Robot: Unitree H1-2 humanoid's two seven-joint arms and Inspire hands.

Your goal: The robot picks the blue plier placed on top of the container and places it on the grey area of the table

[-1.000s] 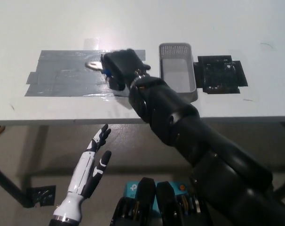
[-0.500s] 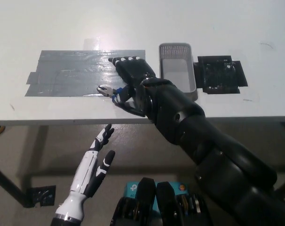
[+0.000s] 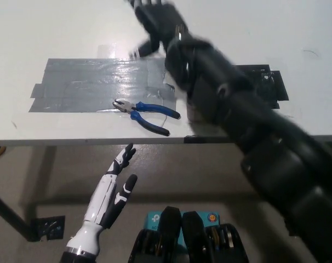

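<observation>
Head view shows my right hand [image 3: 155, 19], empty with fingers apart, has let go and lifted away, leaving the blue plier [image 3: 147, 112] on the grey area [image 3: 78, 87], placement apparently done; my left hand [image 3: 114, 183] rests open below the table [image 3: 56, 27].

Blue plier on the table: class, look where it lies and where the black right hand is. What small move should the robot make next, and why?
Probably draw the right hand back to rest. The blue plier lies free at the lower right edge of the grey area, partly off it, and the raised hand holds nothing. The left hand rests open below the table edge.
</observation>
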